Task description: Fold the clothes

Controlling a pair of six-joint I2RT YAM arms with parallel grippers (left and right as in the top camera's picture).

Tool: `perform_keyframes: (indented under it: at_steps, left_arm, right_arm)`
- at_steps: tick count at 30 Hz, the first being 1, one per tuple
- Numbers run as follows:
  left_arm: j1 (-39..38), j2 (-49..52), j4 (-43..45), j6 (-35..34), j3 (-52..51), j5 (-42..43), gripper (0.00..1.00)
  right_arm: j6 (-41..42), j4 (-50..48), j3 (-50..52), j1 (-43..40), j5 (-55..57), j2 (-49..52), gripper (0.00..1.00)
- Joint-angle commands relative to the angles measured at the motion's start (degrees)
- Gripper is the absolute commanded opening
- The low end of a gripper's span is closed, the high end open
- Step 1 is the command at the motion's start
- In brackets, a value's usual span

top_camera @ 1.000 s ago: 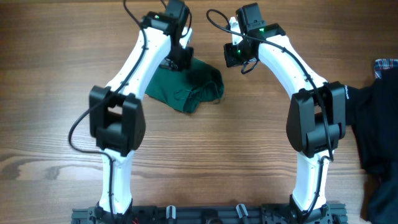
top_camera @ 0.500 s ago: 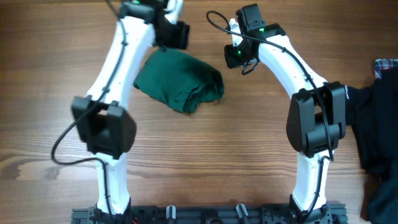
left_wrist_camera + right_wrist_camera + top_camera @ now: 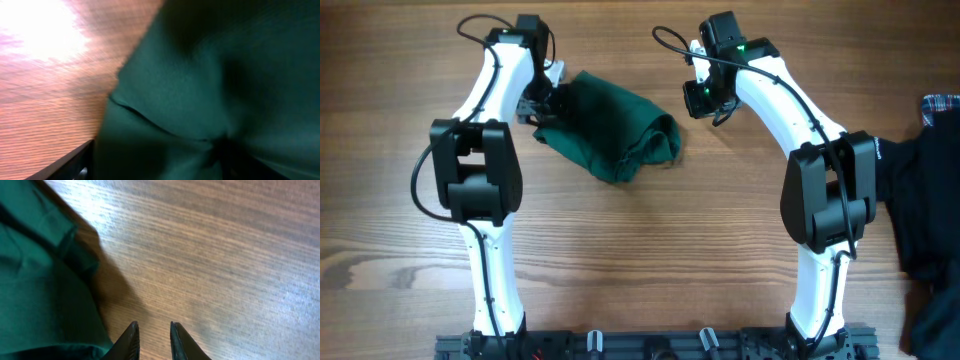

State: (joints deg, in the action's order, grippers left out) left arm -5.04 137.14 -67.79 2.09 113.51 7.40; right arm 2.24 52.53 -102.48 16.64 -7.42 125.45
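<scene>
Two dark fingertips (image 3: 177, 341) of the right gripper (image 3: 152, 344) stand a narrow gap apart. We see only bare wood between them, so they hold nothing. Just to their left in the wrist view lies the green garment (image 3: 40, 290). Its rumpled edge casts a shadow on the table (image 3: 225, 255), and the tips are close beside the cloth but not on it. From above, this gripper hangs near the garment's upper right end, apart from it.

Of the left gripper (image 3: 542, 100) we can say far less. Its wrist view is blurred and almost filled with green cloth creased into soft folds. A strip of wood shows at the upper left and a dark edge in the bottom left corner. Its jaws are wide, not closed on the cloth. From above it sits right at the garment's left edge, over or against the fabric.

The garment lies bunched in a loose heap on the far middle of the table, between the two grippers, slanting from upper left to lower right.

At the table's right edge, well apart from it, lies a black garment (image 3: 930, 210). A plaid cloth (image 3: 942, 108) peeks out at its far side.
</scene>
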Motion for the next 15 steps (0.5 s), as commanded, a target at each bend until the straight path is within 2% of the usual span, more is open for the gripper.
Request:
perform_keyframes:
  at_steps: [1, 2, 5, 7, 10, 12, 14, 15]
  left_arm:
    - [-0.5, 1.42, -2.91, -2.84, -3.21, 1.09, 0.76]
    - [-0.55, 1.42, -5.01, -4.48, -3.28, 1.11, 0.74]
    - [-0.96, 1.42, -10.45, -13.55, -3.28, 1.75, 0.69]
    - [-1.9, 1.42, -14.12, -18.05, -3.28, 6.86, 0.69]
    - [-5.27, 1.42, -18.49, -19.41, -3.28, 16.87, 0.77]
    - [-8.07, 1.4, -21.84, -18.84, -3.26, 20.35, 0.8]
    - [-10.32, 0.94, -25.16, -18.84, -3.26, 20.44, 0.86]
    - [-10.99, 0.35, -25.53, -18.82, -3.26, 20.44, 0.93]
  right_arm:
    - [-0.79, 2.62, -0.04, -0.55, 1.01, 0.07, 0.2]
    - [-1.46, 4.31, -0.04, -0.55, 0.48, -0.04, 0.16]
    - [-12.28, 10.78, -0.04, -0.52, -13.33, -1.79, 0.16]
    - [-12.52, 13.6, -0.04, -0.55, -16.61, -3.19, 0.17]
    - [-12.59, 14.23, -0.04, -0.55, -16.59, -3.82, 0.2]
    - [-12.59, 14.21, -0.04, -0.55, -16.59, -3.82, 0.23]
    - [-12.68, 14.25, -0.04, -0.55, -16.59, -3.82, 0.34]
    - [-12.66, 14.29, -0.04, -0.55, -16.61, -3.82, 0.39]
